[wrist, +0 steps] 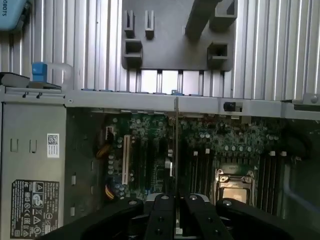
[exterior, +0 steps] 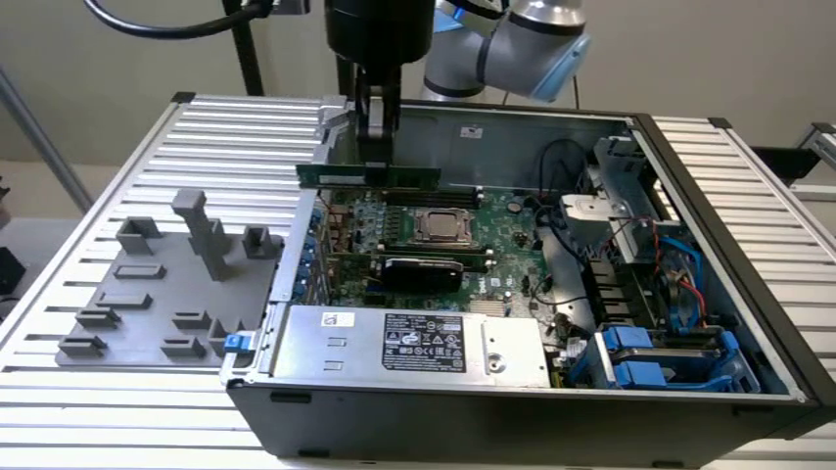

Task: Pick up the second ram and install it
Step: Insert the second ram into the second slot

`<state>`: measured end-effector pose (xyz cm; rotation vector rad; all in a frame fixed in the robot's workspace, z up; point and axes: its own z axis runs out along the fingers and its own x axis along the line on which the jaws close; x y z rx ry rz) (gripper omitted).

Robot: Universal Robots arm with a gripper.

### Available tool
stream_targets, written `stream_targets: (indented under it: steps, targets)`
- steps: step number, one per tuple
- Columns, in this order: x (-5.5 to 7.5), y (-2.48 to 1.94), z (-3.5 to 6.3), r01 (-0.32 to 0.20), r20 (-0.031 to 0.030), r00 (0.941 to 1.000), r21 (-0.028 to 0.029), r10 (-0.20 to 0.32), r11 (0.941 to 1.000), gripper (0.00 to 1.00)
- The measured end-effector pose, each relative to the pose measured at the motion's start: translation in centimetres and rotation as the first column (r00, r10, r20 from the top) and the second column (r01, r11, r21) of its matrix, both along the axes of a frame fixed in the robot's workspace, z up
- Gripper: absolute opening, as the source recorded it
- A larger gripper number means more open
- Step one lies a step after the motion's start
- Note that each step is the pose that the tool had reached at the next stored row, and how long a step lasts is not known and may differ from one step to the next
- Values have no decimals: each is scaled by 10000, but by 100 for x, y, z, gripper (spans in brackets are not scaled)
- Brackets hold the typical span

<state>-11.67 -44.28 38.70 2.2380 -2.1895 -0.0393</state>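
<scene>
My gripper (exterior: 374, 157) hangs over the open computer case and is shut on the second ram (exterior: 367, 176), a thin green stick held level and lengthwise above the back edge of the motherboard (exterior: 503, 240). The stick is clear of the board, above and behind the silver CPU socket (exterior: 443, 225). In the wrist view the ram (wrist: 176, 150) appears edge-on as a thin line running out from between my black fingers (wrist: 164, 216), with dark memory slots (wrist: 200, 167) beside the CPU socket (wrist: 234, 187) below.
A long black card (exterior: 418, 269) lies in front of the CPU. The power supply (exterior: 405, 343) fills the case front, blue drive bays (exterior: 653, 357) and cables the exterior view's right. A grey fixture tray (exterior: 157, 289) stands on the slatted table at the exterior view's left.
</scene>
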Motion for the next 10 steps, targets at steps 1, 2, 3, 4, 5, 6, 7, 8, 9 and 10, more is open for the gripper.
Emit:
stream_targets:
  steps: [1,2,3,4,5,6,7,8,9,10]
  targets:
    - [40,29,-19,0,0,10000,1,0,10000,0]
    - [77,57,-37,0,0,10000,1,0,10000,0]
    - [115,85,-55,0,1,10000,2,0,10000,0]
    - [155,116,-74,0,0,10000,1,0,10000,0]
    - [192,144,-92,0,0,10000,1,0,10000,0]
    - [229,172,-111,0,0,10000,1,0,10000,0]
    - [264,201,-129,0,1,10000,2,0,10000,0]
    - [298,230,-147,0,0,10000,1,0,10000,0]
    - [327,259,-164,0,0,10000,1,0,10000,0]
    - [356,289,-183,0,0,10000,1,0,10000,0]
